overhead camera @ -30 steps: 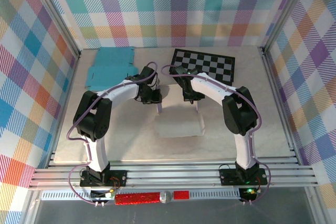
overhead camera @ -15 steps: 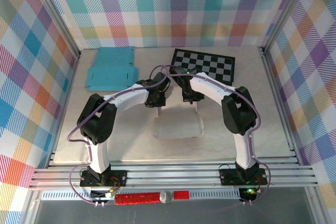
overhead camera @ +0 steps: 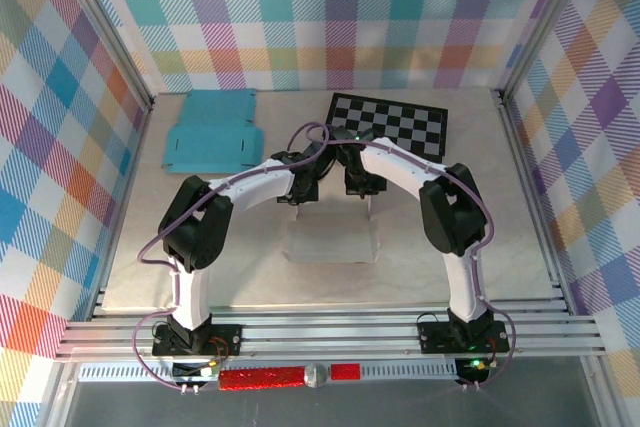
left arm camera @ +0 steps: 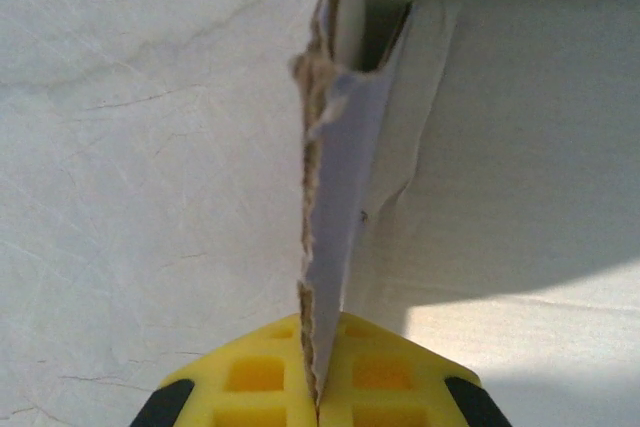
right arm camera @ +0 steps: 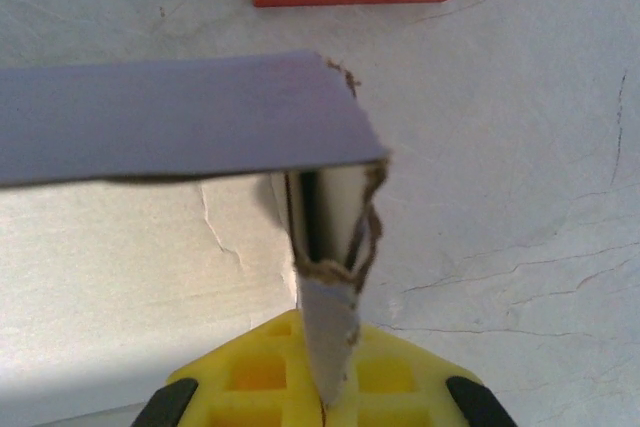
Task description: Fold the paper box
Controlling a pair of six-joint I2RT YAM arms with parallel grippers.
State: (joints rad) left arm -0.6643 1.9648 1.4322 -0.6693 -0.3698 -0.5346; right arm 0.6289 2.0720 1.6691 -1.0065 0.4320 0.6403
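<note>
Left fingers (left arm camera: pixel 250 377) now tight on paper box (left arm camera: pixel 340 177) flap

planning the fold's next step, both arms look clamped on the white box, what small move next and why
Probably fold both pinched flaps inward together. The left gripper is shut on the left flap, the right gripper on the right flap, both at the far edge of the paper box, so each grip looks set; the torn edges suggest going gently.

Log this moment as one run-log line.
left gripper: shut on left flap | right gripper: shut on right flap | paper box: mid-table, unfinished
</note>
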